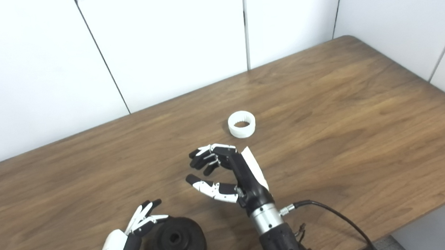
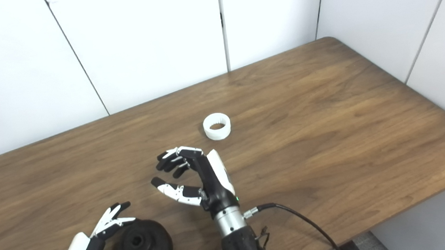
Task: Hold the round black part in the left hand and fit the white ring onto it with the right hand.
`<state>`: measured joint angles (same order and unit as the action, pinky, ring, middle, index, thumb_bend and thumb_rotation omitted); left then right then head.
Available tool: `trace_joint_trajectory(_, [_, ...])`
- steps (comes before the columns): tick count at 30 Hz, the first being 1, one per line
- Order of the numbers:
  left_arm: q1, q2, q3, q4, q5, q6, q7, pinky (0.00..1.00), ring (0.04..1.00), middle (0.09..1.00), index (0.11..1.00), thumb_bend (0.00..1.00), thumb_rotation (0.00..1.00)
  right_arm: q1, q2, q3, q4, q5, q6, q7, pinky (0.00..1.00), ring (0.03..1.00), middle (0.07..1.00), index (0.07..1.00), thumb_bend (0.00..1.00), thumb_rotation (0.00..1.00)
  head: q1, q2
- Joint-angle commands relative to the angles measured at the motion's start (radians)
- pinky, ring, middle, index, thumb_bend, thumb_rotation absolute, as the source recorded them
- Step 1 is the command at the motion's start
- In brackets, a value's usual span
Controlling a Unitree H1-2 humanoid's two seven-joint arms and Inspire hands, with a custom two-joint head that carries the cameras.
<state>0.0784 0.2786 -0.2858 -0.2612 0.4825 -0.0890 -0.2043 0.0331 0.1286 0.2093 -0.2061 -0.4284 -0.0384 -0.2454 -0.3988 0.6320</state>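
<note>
The round black part (image 1: 175, 243) is seen against the wooden table (image 1: 324, 105) near the front edge, with a hole in its middle. My left hand (image 1: 135, 231) is at its left side, fingers apart, and I cannot tell if they touch it. The white ring (image 1: 242, 124) stands on the table farther back, alone. My right hand (image 1: 220, 175) is open and empty, fingers curled loosely, hovering between the black part and the ring, short of the ring. The same scene shows in the right eye view, with the ring (image 2: 217, 126) and black part (image 2: 142, 246).
A black cable (image 1: 333, 215) runs from my right wrist over the table's front edge. White wall panels (image 1: 168, 38) stand behind the table and along its right side.
</note>
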Motion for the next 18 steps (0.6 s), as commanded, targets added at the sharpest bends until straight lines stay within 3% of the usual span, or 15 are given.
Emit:
trace_joint_trajectory(1, [-0.005,0.006,0.001,-0.015,-0.008,0.012,-0.02,0.89,0.991,0.945,0.625,0.89,0.23,-0.065,-0.007,-0.017,-0.03,-0.024,-0.008,0.001,0.47,0.575,0.644,0.498,0.5,0.15,0.0,0.001])
trace_joint_trajectory(5, [-0.006,0.003,0.0,-0.007,-0.005,0.008,-0.019,0.88,0.994,0.947,0.626,0.89,0.22,-0.134,-0.075,-0.06,-0.041,-0.102,0.033,0.013,0.48,0.571,0.642,0.498,0.5,0.16,-0.007,-0.008])
trace_joint_trajectory(10, [-0.006,-0.003,-0.006,-0.001,0.008,0.004,-0.014,0.87,0.987,0.944,0.622,0.9,0.24,-0.21,-0.147,-0.107,-0.073,-0.126,0.108,0.06,0.52,0.619,0.678,0.498,0.5,0.16,0.007,-0.008])
trace_joint_trajectory(18, [-0.006,-0.005,-0.013,-0.014,0.053,0.019,-0.016,0.99,1.0,0.951,0.625,0.91,0.23,-0.277,-0.207,-0.154,-0.096,-0.105,0.129,0.087,0.46,0.584,0.681,0.498,0.5,0.16,0.019,-0.004])
